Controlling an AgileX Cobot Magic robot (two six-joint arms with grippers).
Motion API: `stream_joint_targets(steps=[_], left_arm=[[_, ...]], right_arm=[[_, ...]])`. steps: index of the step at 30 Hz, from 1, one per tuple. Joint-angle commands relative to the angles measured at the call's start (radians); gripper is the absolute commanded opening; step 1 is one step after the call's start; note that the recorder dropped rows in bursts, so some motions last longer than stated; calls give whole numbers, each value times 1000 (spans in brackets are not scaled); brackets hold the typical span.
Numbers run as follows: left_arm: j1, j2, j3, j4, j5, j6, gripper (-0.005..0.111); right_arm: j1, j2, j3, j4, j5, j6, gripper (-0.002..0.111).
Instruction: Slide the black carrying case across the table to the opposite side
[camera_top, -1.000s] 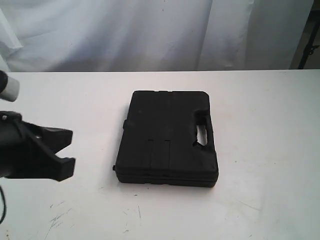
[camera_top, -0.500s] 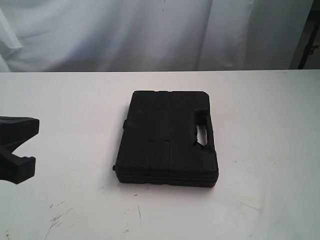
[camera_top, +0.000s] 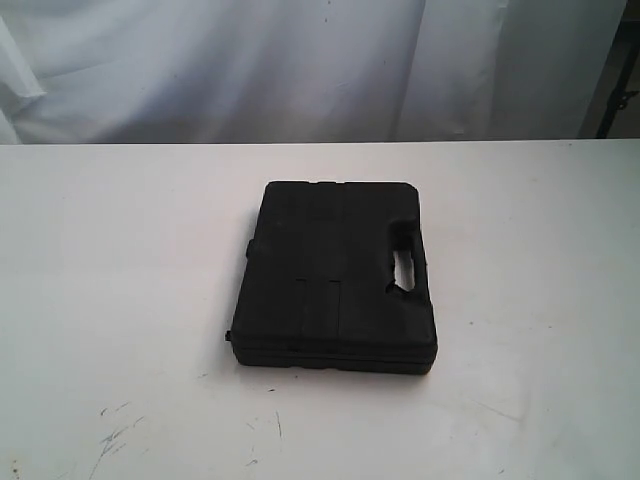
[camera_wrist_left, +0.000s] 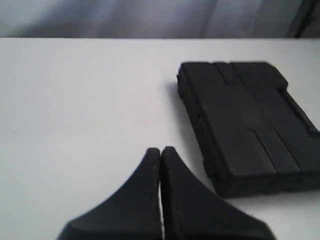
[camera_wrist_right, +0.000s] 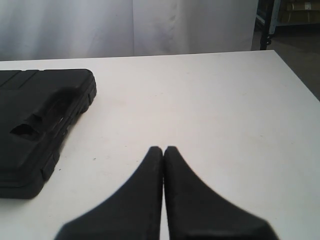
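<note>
The black carrying case (camera_top: 335, 275) lies flat near the middle of the white table (camera_top: 120, 230), its handle cut-out (camera_top: 405, 270) toward the right. Neither arm shows in the exterior view. In the left wrist view my left gripper (camera_wrist_left: 161, 151) is shut with nothing in it, over bare table and apart from the case (camera_wrist_left: 250, 120). My right gripper (camera_wrist_right: 163, 150) is also shut and empty in the right wrist view, hovering over bare table away from the case (camera_wrist_right: 40, 120).
A white curtain (camera_top: 300, 60) hangs behind the table's far edge. Dark scuff marks (camera_top: 115, 432) dot the tabletop near the front left. The table's right edge (camera_wrist_right: 300, 90) and a dark floor beyond show in the right wrist view.
The left gripper, seen shut at the left of the exterior view a second ago, has drawn back leftward out of that view and is still shut. The case has not moved.
</note>
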Motion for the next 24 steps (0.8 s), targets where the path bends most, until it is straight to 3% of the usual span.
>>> stream_joint_targets(steps=[1, 6, 11, 24], left_arm=[[164, -178, 115, -31, -152, 2, 0], [300, -368, 196, -53, -126, 2, 0], [383, -506, 226, -60, -57, 2, 0], [392, -566, 226, -70, -9, 2, 0]], right_arm=[[-6, -6, 4, 4, -5, 0, 0], [-6, -6, 4, 4, -5, 0, 0], [-6, -6, 4, 4, -5, 0, 0], [-6, -6, 4, 4, -5, 0, 0]])
